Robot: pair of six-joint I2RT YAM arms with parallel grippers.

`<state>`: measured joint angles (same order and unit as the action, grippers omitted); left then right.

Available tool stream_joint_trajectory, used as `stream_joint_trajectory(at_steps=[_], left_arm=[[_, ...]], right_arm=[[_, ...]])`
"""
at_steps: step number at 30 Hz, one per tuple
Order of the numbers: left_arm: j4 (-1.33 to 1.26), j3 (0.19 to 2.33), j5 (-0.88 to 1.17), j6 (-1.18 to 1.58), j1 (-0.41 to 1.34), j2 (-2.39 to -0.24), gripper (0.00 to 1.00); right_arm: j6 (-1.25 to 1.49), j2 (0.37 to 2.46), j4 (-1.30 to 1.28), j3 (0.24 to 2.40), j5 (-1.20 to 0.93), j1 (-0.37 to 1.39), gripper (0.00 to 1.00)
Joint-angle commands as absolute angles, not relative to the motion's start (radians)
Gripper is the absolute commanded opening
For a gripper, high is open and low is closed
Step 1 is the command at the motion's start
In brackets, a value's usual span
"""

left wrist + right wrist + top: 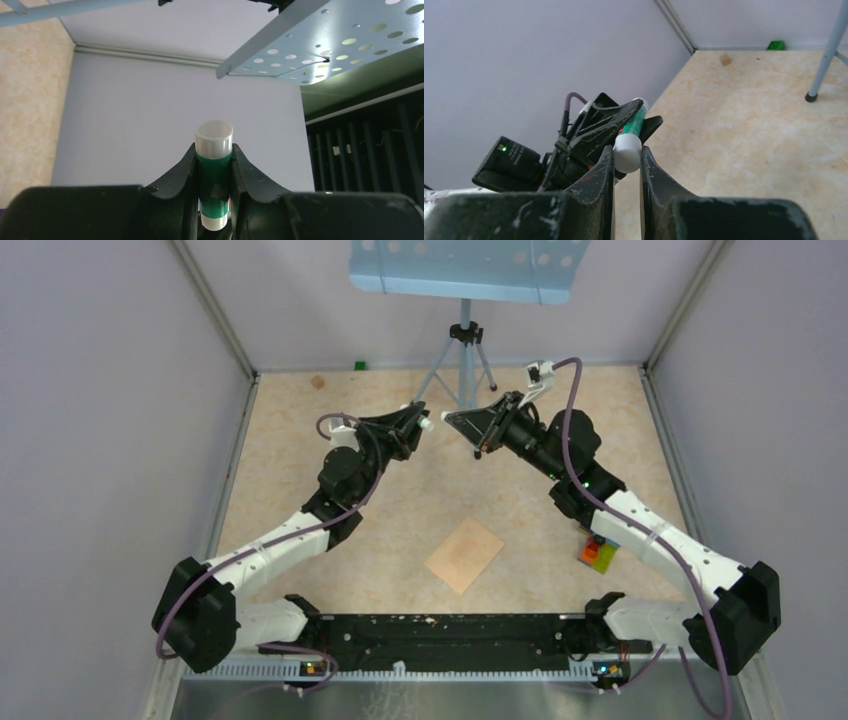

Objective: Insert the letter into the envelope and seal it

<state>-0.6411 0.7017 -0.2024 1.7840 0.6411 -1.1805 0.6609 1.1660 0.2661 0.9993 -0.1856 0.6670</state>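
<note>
Both arms are raised over the far half of the table [330, 580], tips nearly meeting. The left gripper [214, 172] clamps a green glue stick [213, 175]; the right gripper [626, 155] pinches its white cap [627, 151]. The envelope [464, 555] lies flat at six o'clock from them, well apart. No pale sheet shows separately.
</note>
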Motion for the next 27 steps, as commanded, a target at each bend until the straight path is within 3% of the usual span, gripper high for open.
stream_joint_trajectory(at_steps=[1,27], left_arm=[[-0.786,0.768,-0.155,1.829,0.637,-1.21,0.0],[-0.844,0.808,-0.106,1.868,0.639,-1.239,0.0]], right_arm=[[0.731,1.167,0.44,0.994,-0.245,0.679,0.0],[0.791,1.196,0.539,0.969,-0.299,0.682,0.0]])
